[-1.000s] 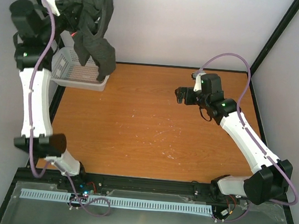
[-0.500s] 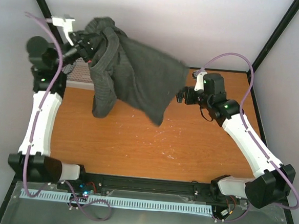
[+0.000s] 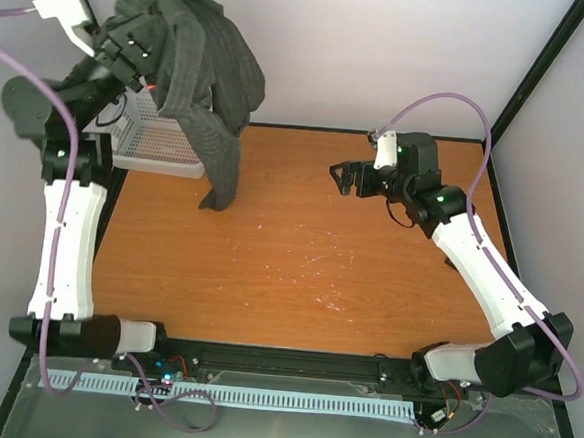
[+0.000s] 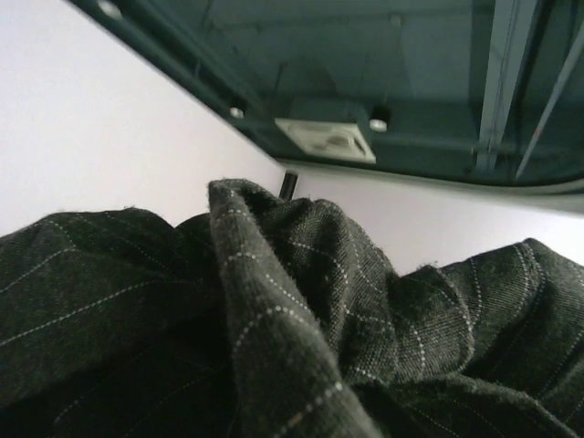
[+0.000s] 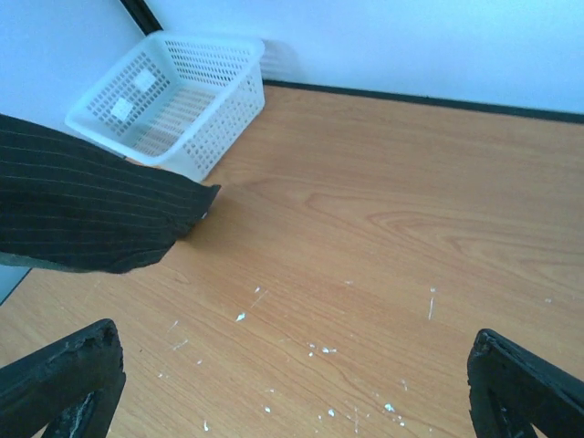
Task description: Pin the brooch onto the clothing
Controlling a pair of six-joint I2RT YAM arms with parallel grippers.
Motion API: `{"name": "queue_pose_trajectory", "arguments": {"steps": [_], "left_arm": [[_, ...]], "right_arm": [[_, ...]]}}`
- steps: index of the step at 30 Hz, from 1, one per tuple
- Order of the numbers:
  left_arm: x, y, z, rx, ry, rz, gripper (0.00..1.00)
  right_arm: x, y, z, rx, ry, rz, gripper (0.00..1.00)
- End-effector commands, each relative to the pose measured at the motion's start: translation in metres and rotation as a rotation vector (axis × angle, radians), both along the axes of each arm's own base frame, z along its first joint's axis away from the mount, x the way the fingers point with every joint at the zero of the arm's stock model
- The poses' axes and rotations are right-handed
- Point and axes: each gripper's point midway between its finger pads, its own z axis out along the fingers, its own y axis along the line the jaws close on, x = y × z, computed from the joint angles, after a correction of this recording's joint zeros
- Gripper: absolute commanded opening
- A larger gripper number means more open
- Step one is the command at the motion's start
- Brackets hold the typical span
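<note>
The clothing point(image 3: 197, 67), a dark pinstriped shirt, hangs bunched in the air at the back left. Its lowest end dangles to the table beside the basket. My left gripper point(image 3: 141, 56) is raised high and shut on the shirt's top. In the left wrist view folds of the clothing point(image 4: 292, 319) cover the fingers entirely. My right gripper point(image 3: 343, 175) hovers over the right middle of the table, open and holding nothing. In the right wrist view, the right gripper point(image 5: 292, 365) faces the hanging end of the clothing point(image 5: 82, 210) at the left. The brooch, small and dark, is partly hidden behind the right forearm at the table's right.
A white perforated basket point(image 3: 162, 145) stands at the table's back left corner, also seen as the basket point(image 5: 173, 100) in the right wrist view. The wooden table point(image 3: 300, 250) has small white flecks. Black frame posts and pale walls enclose the back and sides.
The left arm swung the clothing out to the right over the table, then pulled it back up and left; it now hangs narrower. The right gripper shifted slightly left.
</note>
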Motion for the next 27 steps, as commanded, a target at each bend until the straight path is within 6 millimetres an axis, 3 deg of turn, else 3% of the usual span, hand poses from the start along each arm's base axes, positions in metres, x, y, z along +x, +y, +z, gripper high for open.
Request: {"name": "queue_pose_trajectory", "arguments": {"steps": [1,4,5,8,12,14,18,21,27], "left_arm": [[0.001,0.027,0.015,-0.24,0.137,0.08,0.01],[0.017,0.034,-0.022,-0.332,0.264,0.065,0.01],[0.027,0.035,-0.043,-0.359,0.327,0.051,0.01],[0.04,0.032,-0.074,-0.393,0.424,0.004,0.01],[0.059,0.026,-0.105,-0.382,0.54,-0.031,0.01],[0.065,0.025,-0.118,-0.379,0.575,-0.032,0.01],[0.073,0.027,-0.142,-0.378,0.634,0.002,0.01],[0.077,0.025,-0.156,-0.381,0.677,-0.009,0.01],[0.082,0.021,-0.183,-0.382,0.76,-0.035,0.01]], "right_arm": [[-0.007,0.004,0.04,0.016,-0.097,0.057,1.0],[-0.036,0.04,0.068,0.158,-0.154,0.283,1.0],[-0.048,0.056,0.074,0.209,-0.161,0.367,1.0],[-0.078,0.099,0.076,0.288,-0.175,0.56,1.0],[-0.112,0.149,0.063,0.273,-0.164,0.718,1.0],[-0.11,0.156,0.056,0.238,-0.152,0.699,1.0],[-0.078,0.133,0.041,0.089,-0.186,0.489,1.0],[-0.072,0.129,0.045,0.052,-0.192,0.464,1.0],[-0.089,0.185,0.065,0.222,-0.154,0.668,0.93]]}}
